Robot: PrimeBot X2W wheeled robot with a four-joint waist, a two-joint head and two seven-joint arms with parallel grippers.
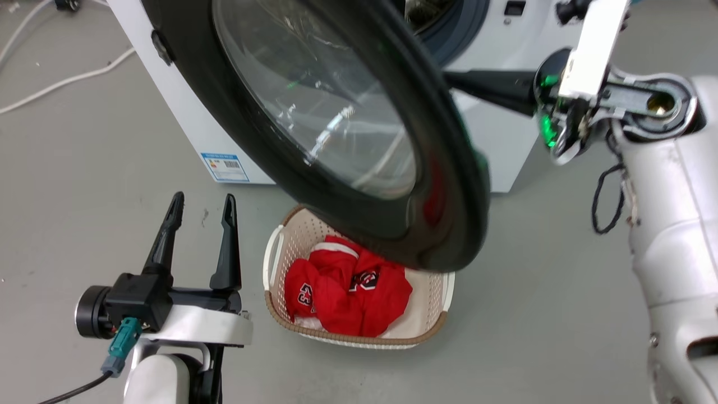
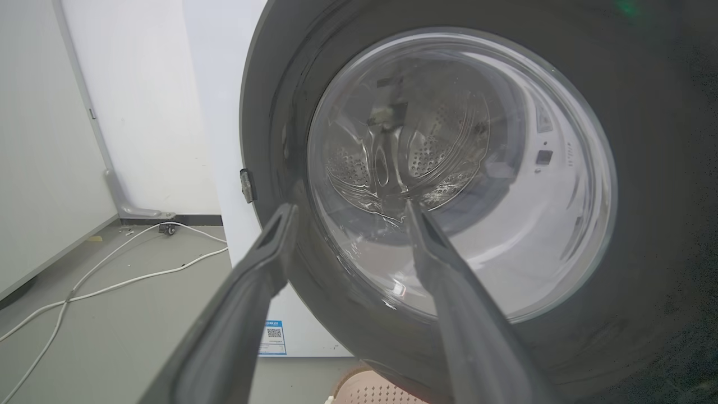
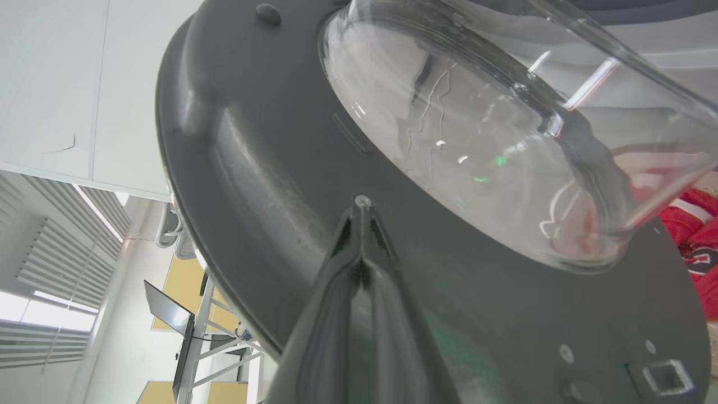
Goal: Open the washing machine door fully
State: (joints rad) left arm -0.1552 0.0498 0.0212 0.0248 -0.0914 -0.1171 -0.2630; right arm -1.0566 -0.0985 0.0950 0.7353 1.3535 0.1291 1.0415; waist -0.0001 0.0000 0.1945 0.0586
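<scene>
The washing machine door [image 1: 449, 168], glossy black around a bulging clear glass bowl [image 1: 314, 101], stands swung out from the white washing machine [image 1: 168, 112] and hangs over the basket. My right gripper [image 1: 455, 82] reaches in from the right behind the door's rim. In the right wrist view its fingers are shut together with nothing between them, and the right gripper [image 3: 362, 209] has its tips against the door's grey inner face [image 3: 252, 168]. My left gripper [image 1: 201, 209] is open at the lower left, apart from the door. The left gripper [image 2: 348, 216] points at the door's outer face [image 2: 645, 280].
A cream laundry basket [image 1: 437, 292] holding red clothes [image 1: 348, 292] sits on the grey floor under the door's lower edge. White cables [image 1: 67, 78] trail across the floor at the far left. A blue label [image 1: 224, 167] marks the machine's lower front.
</scene>
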